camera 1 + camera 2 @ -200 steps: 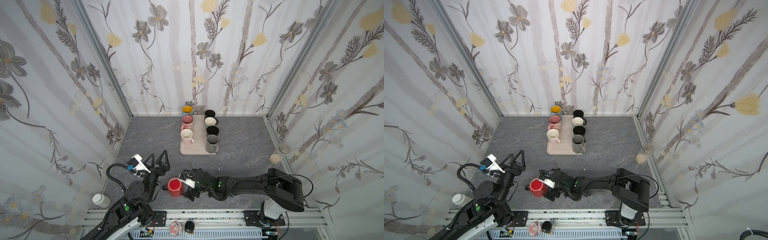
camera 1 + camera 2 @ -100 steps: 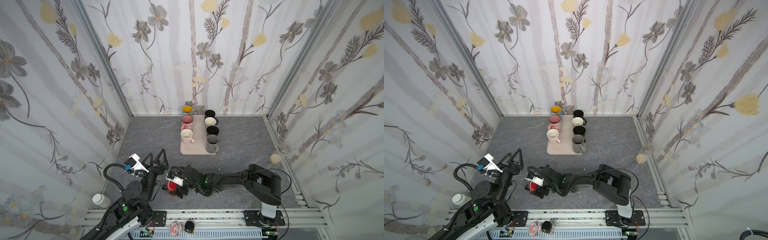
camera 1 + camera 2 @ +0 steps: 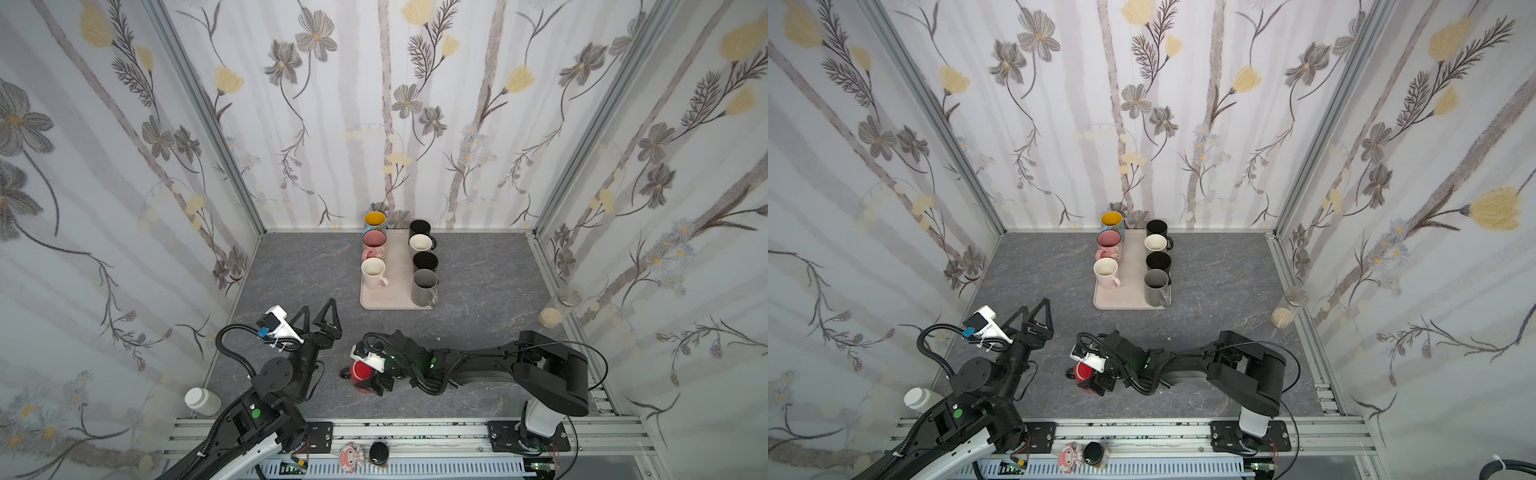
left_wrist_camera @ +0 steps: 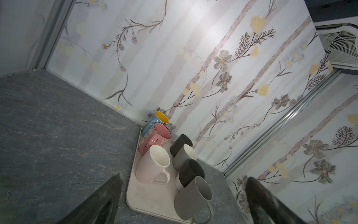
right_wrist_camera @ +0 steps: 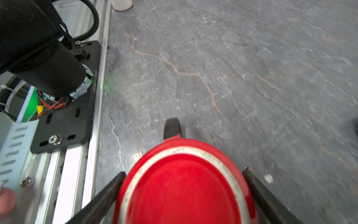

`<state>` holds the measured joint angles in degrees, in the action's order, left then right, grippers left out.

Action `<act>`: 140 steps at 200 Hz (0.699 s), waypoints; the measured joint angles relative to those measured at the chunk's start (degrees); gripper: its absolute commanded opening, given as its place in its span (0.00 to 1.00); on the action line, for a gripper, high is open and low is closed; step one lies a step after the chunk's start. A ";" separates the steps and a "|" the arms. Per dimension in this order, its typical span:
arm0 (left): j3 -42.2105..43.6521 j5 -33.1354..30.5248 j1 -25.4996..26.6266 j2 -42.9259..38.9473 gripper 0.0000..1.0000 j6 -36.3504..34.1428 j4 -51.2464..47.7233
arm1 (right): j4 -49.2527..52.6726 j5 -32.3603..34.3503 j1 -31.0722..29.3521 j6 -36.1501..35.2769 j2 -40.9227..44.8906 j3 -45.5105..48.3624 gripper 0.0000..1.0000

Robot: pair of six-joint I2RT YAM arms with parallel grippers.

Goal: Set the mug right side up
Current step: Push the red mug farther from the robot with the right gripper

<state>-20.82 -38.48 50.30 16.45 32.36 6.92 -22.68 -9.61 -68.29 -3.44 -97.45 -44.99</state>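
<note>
We find the grey stone-patterned table (image 3: 291, 270) with all the work at its near edge. The right arm (image 3: 490, 365) lies low, stretched across the middle toward the left side. The left arm (image 3: 282, 374) stands folded just beside the work and clear of it.

The red ceramic mug (image 3: 358, 371) sits between the 2 arms, near the front rail. The right wrist view shows its underside with a pale unglazed ring, so we judge it base-up with its long axis vertical. Its black handle (image 5: 172, 128) points away from the right wrist.

The right gripper (image 5: 184, 172) comes in from the side, with 1 finger set against each flank of the mug; we record a grip on it. The left gripper (image 3: 319, 305) is spread wide, empty and aimed at the back wall.

In our judgement the right arm alone is placed to lift the mug and roll it.
</note>
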 measured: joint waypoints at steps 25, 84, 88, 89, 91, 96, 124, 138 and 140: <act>0.50 1.27 0.00 2.58 1.00 0.00 0.42 | -1.05 1.79 0.26 1.31 5.42 6.40 0.92; 1.14 6.19 -0.17 11.69 1.00 -0.44 2.05 | -1.51 10.27 1.51 7.34 13.40 15.47 0.98; 1.14 6.69 -0.17 12.37 1.00 -0.66 2.10 | -1.51 10.80 1.75 7.91 14.01 16.11 0.98; 1.14 6.91 -0.17 12.61 1.00 -0.68 2.10 | -1.51 11.02 1.86 8.04 14.21 16.33 0.98; 1.14 7.21 -0.17 12.96 1.00 -0.66 2.12 | -1.51 11.30 1.97 8.26 14.51 16.63 0.98; 1.14 7.89 -0.22 13.86 1.00 -0.68 2.23 | -1.49 11.80 2.29 8.96 15.30 17.33 0.98; 1.44 12.90 -0.63 18.51 1.00 -0.90 2.40 | -1.68 15.04 4.52 12.76 19.37 21.20 0.97; 1.90 15.72 -0.76 21.09 1.00 -0.90 2.51 | -1.95 16.50 6.03 15.08 20.90 22.75 0.97; 1.95 16.02 -0.76 21.35 0.99 -0.90 2.51 | -1.92 16.68 6.23 15.37 21.09 22.95 0.97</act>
<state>-18.87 -22.46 49.54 37.80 31.46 9.43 -24.60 7.07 -62.06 11.92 -76.36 -22.04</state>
